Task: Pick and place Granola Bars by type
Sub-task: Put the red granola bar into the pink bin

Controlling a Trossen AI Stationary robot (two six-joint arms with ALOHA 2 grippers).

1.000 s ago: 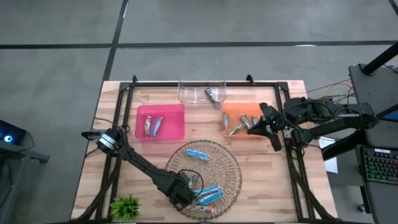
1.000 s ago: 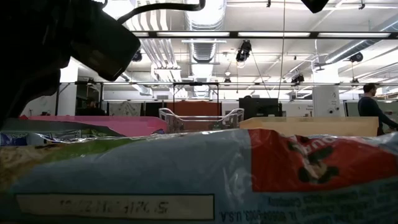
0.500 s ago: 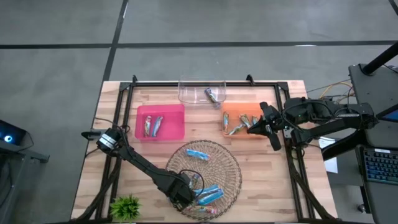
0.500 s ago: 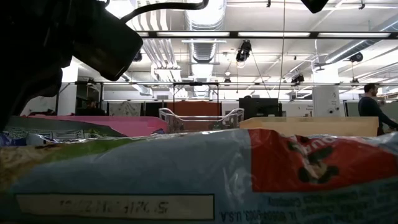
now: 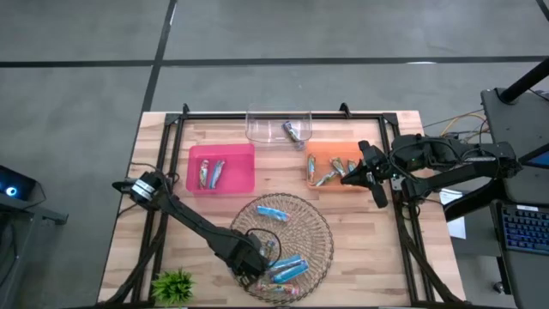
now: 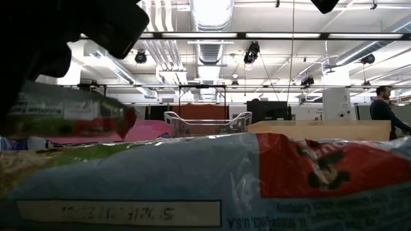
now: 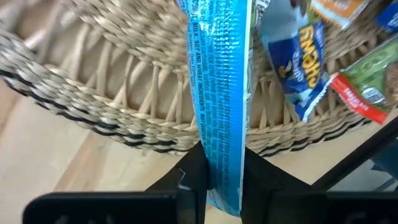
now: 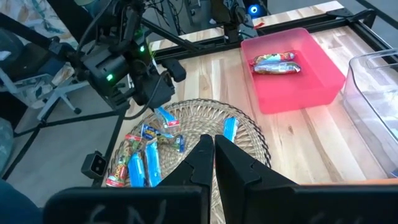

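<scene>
A round wicker basket [image 5: 302,225] near the table's front edge holds several granola bars [image 5: 290,269], mostly blue. My left gripper [image 5: 250,263] stands over the basket's near left part, shut on one blue bar [image 7: 217,74]. That bar also shows in the right wrist view [image 8: 165,117] and under the dark arm in the low view [image 6: 70,115]. My right gripper [image 8: 214,152] waits shut and empty by the orange tray [image 5: 319,156], which holds a few bars. The pink tray [image 5: 196,165] holds two bars and the clear tray [image 5: 262,129] holds one. My left gripper pinches one end of the blue bar [image 7: 222,171] between its two fingers, coming from above and pointing down. The bar runs on beyond the fingertips over the basket's rim. In the low view it sits tilted, raised above the bars lying in the basket.
A small green plant [image 5: 174,283] stands at the table's near left corner. A black frame [image 5: 283,115] runs round the table. One blue bar [image 6: 205,179] lies right in front of the low camera and fills its lower half. A person [image 6: 384,109] stands far off in the room.
My left gripper has risen a little over the basket's near left part. The blue bar has come up with it, off the other bars, and now sits tilted. The right arm has kept still.
</scene>
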